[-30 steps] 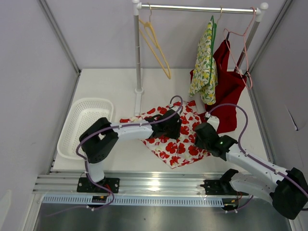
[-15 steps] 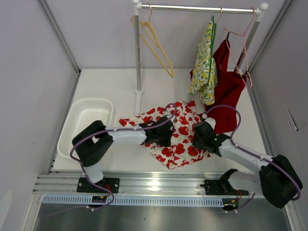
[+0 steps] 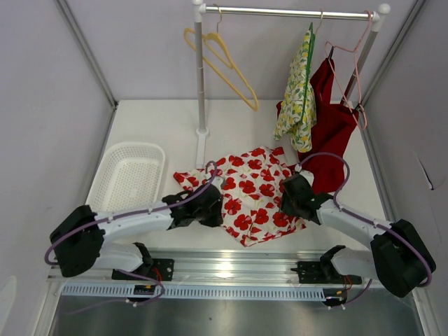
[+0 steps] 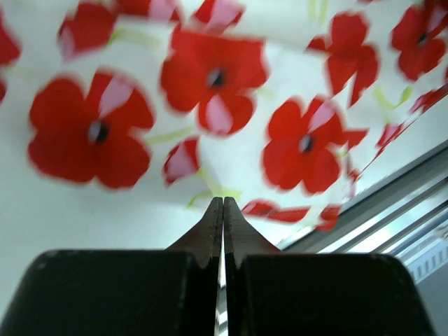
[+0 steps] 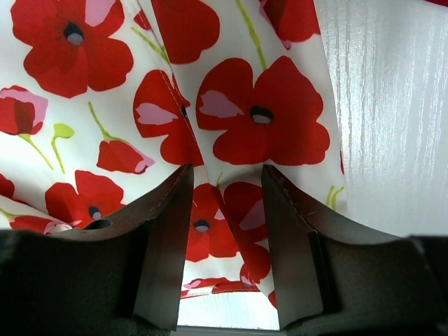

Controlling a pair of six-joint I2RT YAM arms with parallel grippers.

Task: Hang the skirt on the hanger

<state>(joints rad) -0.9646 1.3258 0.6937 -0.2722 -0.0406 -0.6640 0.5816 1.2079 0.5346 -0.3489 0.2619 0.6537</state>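
The skirt (image 3: 255,192), white with red poppies, lies crumpled flat on the table near the front edge. My left gripper (image 3: 208,207) is at its left side, shut, with its tips (image 4: 223,203) above the blurred cloth (image 4: 210,91); I see no cloth between the fingers. At the skirt's right edge, my right gripper (image 3: 288,199) is open. Its fingers (image 5: 168,231) straddle a raised fold of the fabric (image 5: 231,133) without squeezing it. An empty yellow hanger (image 3: 227,66) hangs tilted at the left end of the rack bar.
A white basket (image 3: 133,147) sits at the left. The rack's pole (image 3: 201,77) stands behind the skirt. A yellow floral garment (image 3: 297,98) and a red garment (image 3: 332,133) hang at the right, the red one reaching the table. A metal rail (image 3: 224,266) runs along the front.
My left gripper has shut and drawn back to the left, from the skirt's middle to its left side. The yellow hanger has swung. The right gripper moved down and stays open.
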